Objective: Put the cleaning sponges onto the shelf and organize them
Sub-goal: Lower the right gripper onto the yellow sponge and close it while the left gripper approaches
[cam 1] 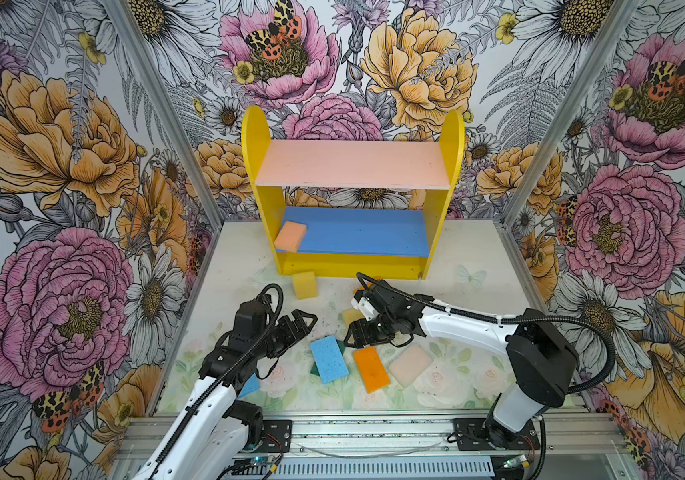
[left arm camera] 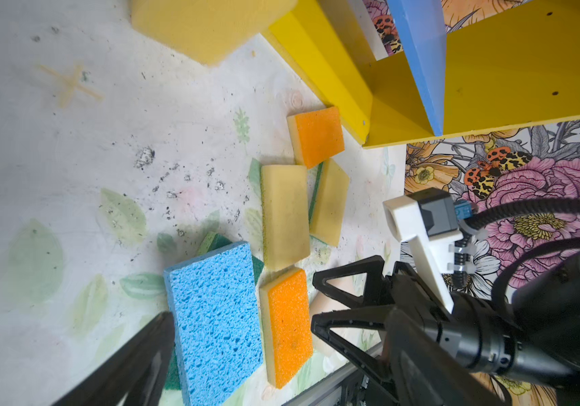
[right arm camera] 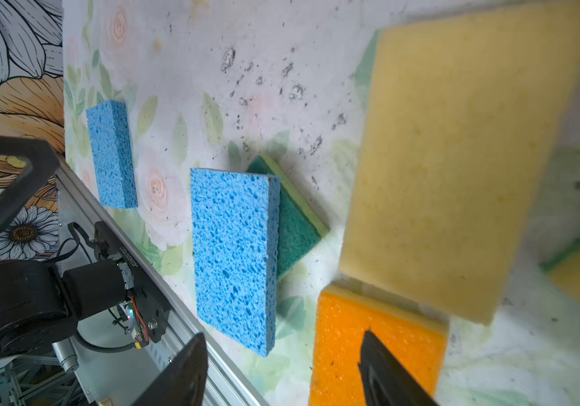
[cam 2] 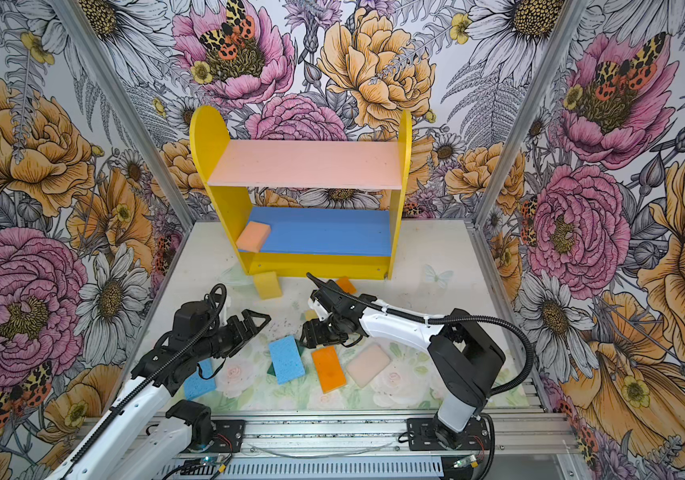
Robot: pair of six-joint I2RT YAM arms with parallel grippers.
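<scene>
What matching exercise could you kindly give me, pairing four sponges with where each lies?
1 peach sponge
2 dark green sponge
3 squarish yellow sponge
4 pale pink sponge

A partly under a blue sponge
B on the blue lower board of the shelf
C on the table, next to an orange sponge
D on the table before the shelf

Pairs: 1-B, 2-A, 3-D, 4-C

No legible text or labels
</scene>
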